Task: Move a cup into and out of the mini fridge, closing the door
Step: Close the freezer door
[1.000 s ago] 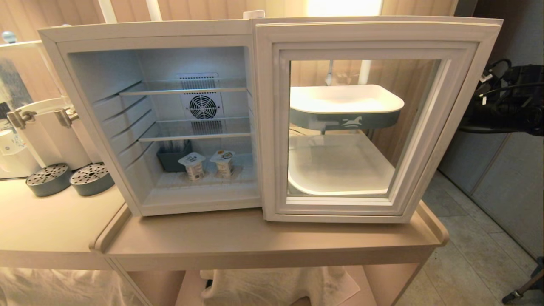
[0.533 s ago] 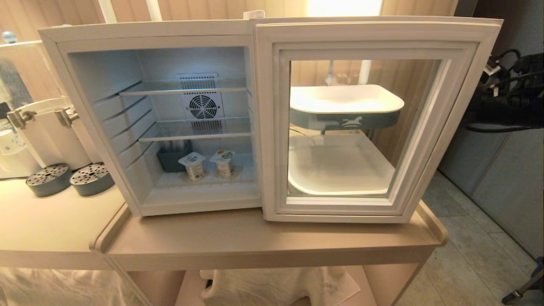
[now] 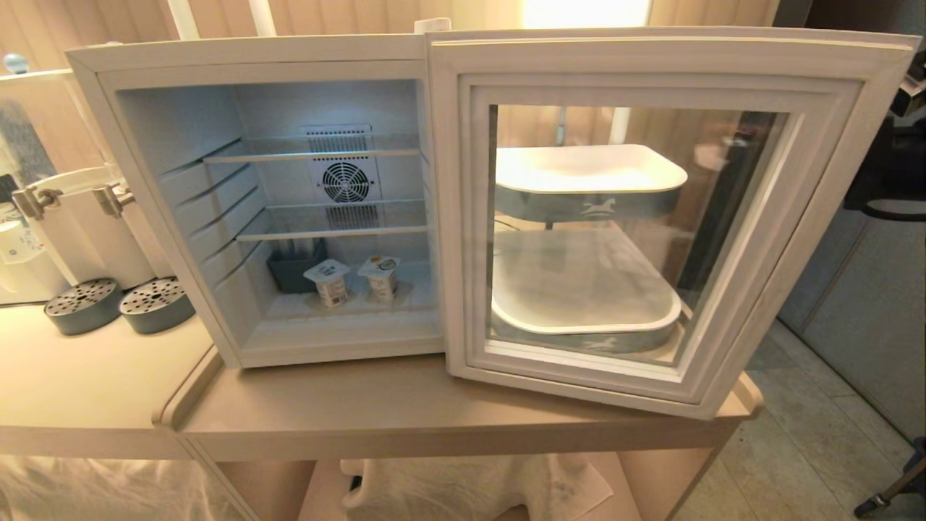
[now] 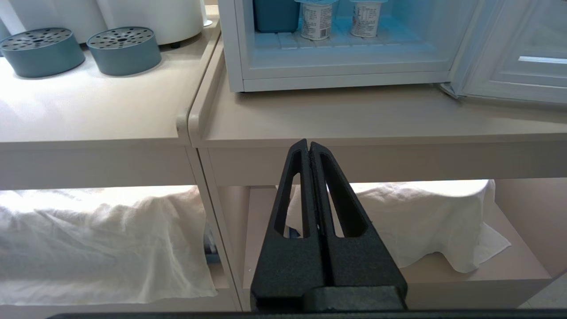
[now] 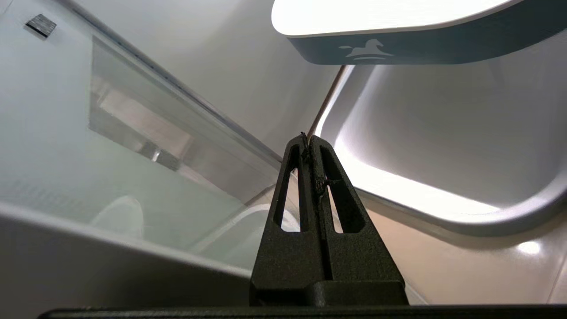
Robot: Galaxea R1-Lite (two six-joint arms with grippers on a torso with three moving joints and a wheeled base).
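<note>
Here the mini fridge (image 3: 253,202) stands open at the back of the surface (image 3: 405,412), its door (image 3: 651,72) swung out toward the right edge. Two cups (image 3: 327,281) sit inside. The right claw (image 5: 310,139), pressed together, is behind the door, perhaps touching it; the left claw (image 4: 308,144), likewise together, hangs below the front edge.

Your left gripper (image 4: 310,144) and right gripper (image 5: 308,138) look alike: matte black, grainy-textured tapered fingers (image 4: 292,195), each pierced by a long slot, widening behind into one solid black block.
</note>
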